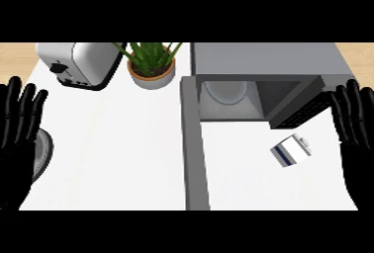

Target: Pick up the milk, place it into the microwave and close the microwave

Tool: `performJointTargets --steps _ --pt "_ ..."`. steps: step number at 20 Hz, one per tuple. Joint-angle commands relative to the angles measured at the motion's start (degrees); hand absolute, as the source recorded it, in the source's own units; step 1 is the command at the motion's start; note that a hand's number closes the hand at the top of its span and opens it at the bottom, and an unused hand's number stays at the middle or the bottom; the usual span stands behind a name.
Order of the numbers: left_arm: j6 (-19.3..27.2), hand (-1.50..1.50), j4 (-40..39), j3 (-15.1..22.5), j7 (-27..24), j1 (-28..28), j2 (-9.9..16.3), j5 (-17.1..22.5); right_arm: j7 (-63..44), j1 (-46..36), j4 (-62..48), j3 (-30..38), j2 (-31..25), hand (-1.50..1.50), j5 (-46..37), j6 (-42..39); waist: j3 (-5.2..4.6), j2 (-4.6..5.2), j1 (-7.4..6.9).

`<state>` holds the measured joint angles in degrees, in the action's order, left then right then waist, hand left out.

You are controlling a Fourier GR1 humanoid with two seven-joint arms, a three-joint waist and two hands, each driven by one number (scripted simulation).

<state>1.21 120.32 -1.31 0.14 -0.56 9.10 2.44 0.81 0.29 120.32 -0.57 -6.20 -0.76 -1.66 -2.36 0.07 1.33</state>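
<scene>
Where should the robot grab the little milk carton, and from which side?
Probably around the middle of the milk carton, fingers across its narrower width. It stands upright on the counter before the open microwave. The right hand, open at the view's right edge, is nearest, so coming from the right and above suits it.

White counter (131, 163) with milk (291, 150), toaster (79, 63)

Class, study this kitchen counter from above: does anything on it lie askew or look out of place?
The milk carton stands upright, turned at an angle, on the counter in front of the open microwave. The toaster and potted plant look upright. Both hands, left and right, rest open at the edges.
</scene>
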Motion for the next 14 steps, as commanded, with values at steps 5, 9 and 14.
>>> performJointTargets --steps 5,9,14 --pt "-4.86 -1.50 -6.84 -9.88 -0.12 6.12 5.37 8.08 3.64 1.29 -4.11 3.79 -3.51 -1.50 5.16 -6.33 2.36 0.01 -1.13" --pt "-2.28 -1.50 -5.70 -6.12 5.49 2.06 0.60 10.09 1.55 6.15 -3.02 -1.58 0.80 -1.50 16.60 -11.87 2.39 -0.14 -1.11" --pt "-6.30 -1.50 -2.57 -8.55 2.12 -6.03 0.68 12.54 6.22 15.11 -1.85 1.64 -1.55 -1.50 20.45 -18.52 2.36 -0.17 -1.32"
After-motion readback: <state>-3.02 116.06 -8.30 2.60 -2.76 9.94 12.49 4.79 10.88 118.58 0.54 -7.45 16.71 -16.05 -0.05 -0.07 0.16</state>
